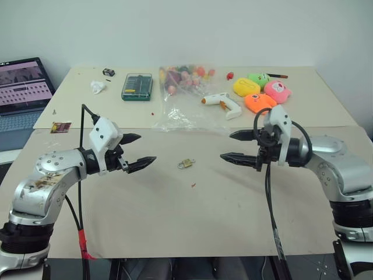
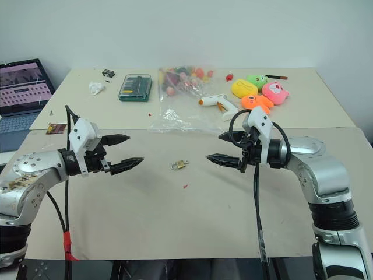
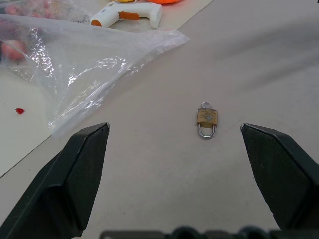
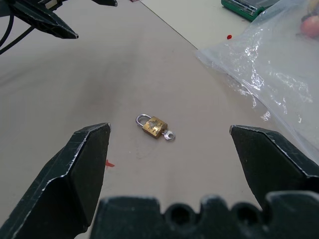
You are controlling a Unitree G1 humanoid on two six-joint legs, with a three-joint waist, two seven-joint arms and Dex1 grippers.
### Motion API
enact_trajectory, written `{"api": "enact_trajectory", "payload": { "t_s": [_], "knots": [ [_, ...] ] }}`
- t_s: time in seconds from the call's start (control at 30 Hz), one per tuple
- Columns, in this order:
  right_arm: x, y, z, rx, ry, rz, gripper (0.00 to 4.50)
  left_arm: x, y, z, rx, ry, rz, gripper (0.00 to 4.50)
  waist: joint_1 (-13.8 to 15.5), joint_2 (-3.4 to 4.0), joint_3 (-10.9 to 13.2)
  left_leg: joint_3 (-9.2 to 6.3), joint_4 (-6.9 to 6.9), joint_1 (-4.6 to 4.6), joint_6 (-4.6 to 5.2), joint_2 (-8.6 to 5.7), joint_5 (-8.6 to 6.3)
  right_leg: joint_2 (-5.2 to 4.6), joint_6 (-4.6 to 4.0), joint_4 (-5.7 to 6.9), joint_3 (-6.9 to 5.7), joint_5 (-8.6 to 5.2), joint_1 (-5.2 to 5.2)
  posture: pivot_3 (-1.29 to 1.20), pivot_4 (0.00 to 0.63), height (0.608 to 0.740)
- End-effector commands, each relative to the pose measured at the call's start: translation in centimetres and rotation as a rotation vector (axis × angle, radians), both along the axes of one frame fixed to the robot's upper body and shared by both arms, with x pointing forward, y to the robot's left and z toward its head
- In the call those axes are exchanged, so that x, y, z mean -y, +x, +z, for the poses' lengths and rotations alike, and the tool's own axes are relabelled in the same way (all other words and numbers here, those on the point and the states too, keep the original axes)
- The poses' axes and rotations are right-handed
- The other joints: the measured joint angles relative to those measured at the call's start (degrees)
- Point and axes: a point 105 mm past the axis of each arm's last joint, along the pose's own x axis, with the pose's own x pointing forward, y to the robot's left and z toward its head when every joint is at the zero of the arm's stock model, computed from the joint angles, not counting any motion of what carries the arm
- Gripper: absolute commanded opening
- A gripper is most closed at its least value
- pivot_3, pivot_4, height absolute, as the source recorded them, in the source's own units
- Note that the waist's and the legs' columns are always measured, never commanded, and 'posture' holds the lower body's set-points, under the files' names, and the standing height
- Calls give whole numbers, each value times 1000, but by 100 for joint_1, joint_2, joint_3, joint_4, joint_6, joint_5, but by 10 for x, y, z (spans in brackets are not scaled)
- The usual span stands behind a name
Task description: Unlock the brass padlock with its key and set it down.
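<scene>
Still untouched: brass padlock point(image 1: 186, 164) lay flat on worktop point(image 1: 175, 221), key point(image 4: 170, 135) seated in it, between left pincer point(image 1: 136, 152) and right pincer point(image 1: 236, 146). Both hovered released, well apart. Best pinned body with one, then turned key gently with other.

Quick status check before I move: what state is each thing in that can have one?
brass padlock: lying flat on the table, shackle looks closed, key in the keyhole, nothing gripping it
left gripper: open, empty, hovering to one side of the padlock
right gripper: open, empty, hovering on the other side
plastic bag: lying crumpled, mouth state unclear
laptop: lid up, screen lit
</scene>
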Motion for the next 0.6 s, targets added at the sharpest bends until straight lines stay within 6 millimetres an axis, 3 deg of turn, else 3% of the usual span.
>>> {"api": "enact_trajectory", "payload": {
  "t_s": [0.03, 0.1, 0.17, 0.47, 0.6],
  "knots": [
    [1, -4, 12, 48, -7, 9, 4500, 12, 6, -3, 6, 30, -54, 4488, 0, 0, 0, 0, 0, 0, 0, 0, 0, 0, 0, 0, 0, 0, 0, 0, 150, 740],
    [3, -2, 12, 63, -23, -10, 4500, 41, 18, -20, 13, 76, -152, 4488, 74, 4, -2, 2, 1, 5, 0, -1, 0, -1, 0, 1, 1, 0, 4, 0, 150, 740],
    [3, -2, 13, 68, -21, -17, 4500, 56, 25, -23, 27, 69, -204, 4488, 116, 0, -3, 4, 3, 8, 0, -4, 0, -3, 0, -3, -2, 1, 17, 0, 150, 740],
    [3, -6, 7, 72, -25, -46, 4500, 90, 23, -44, 12, 94, -311, 4488, -5, -3, -1, 20, 6, 0, 13, 3, -8, -1, -5, -3, 9, 7, -4, 0, 150, 740],
    [6, -6, 4, 72, -20, -78, 4500, 83, 33, -53, -19, 87, -164, 4488, -1, -4, -1, 27, 8, 2, 15, 4, -9, 1, -4, -4, 17, 7, -3, 0, 150, 740]
  ]
}}
